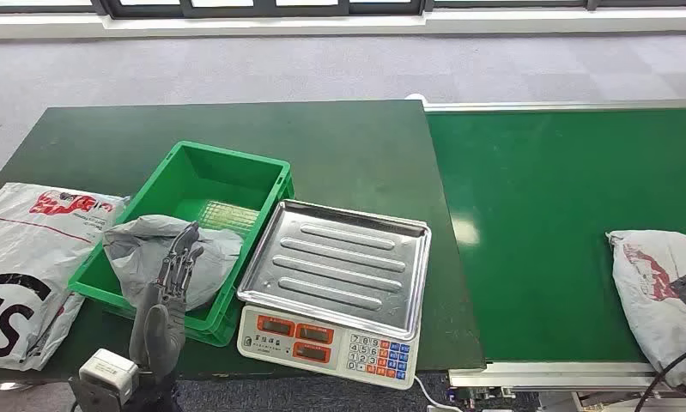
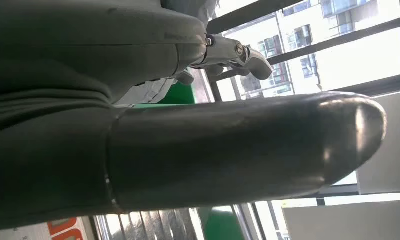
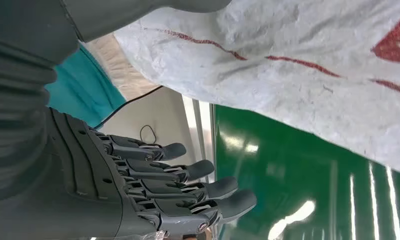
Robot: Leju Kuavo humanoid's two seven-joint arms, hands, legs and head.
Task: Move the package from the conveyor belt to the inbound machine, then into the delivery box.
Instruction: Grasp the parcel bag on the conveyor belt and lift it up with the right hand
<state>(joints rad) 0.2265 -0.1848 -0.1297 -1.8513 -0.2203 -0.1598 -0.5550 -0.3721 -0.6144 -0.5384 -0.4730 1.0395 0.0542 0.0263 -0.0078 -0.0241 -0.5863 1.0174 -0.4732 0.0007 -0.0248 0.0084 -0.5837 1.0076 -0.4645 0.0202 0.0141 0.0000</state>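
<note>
- white package (image 1: 661, 287) sits lower right on the conveyor belt (image 1: 545, 223); right hand (image 3: 152, 195) beside it, fingers straight, holding nothing
- I'd scoop low, then set it flat on the scale tray (image 1: 339, 257)
- left hand (image 1: 172, 279) is raised open in front of the grey bag (image 1: 146, 245) in the green box (image 1: 266, 176)

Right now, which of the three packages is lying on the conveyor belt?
The white package with red print at the right edge, beside the right hand. The grey package lies in the green crate; the other white package lies on the dark table.
</note>
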